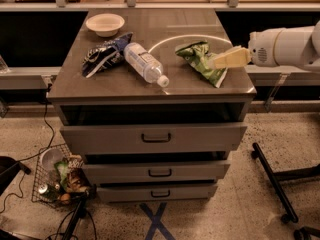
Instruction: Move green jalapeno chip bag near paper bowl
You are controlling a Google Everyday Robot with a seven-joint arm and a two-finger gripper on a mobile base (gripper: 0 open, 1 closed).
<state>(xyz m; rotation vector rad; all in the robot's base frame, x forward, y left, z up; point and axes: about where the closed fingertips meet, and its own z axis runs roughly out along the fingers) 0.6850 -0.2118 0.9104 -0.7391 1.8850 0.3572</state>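
The green jalapeno chip bag [200,60] lies on the right side of the cabinet top [165,86], wrinkled and shiny. The paper bowl [105,24] sits at the far left corner of the top. My gripper [220,61] comes in from the right on a white arm [285,45]; its cream-coloured fingers [231,58] point left and reach over the right edge of the bag.
A dark blue-and-white chip bag [106,54] and a clear water bottle [145,63] lie between the bowl and the green bag. The cabinet has three drawers [155,136]. A wire basket [57,180] of items and cables lie on the floor at left; a chair base [280,184] stands at right.
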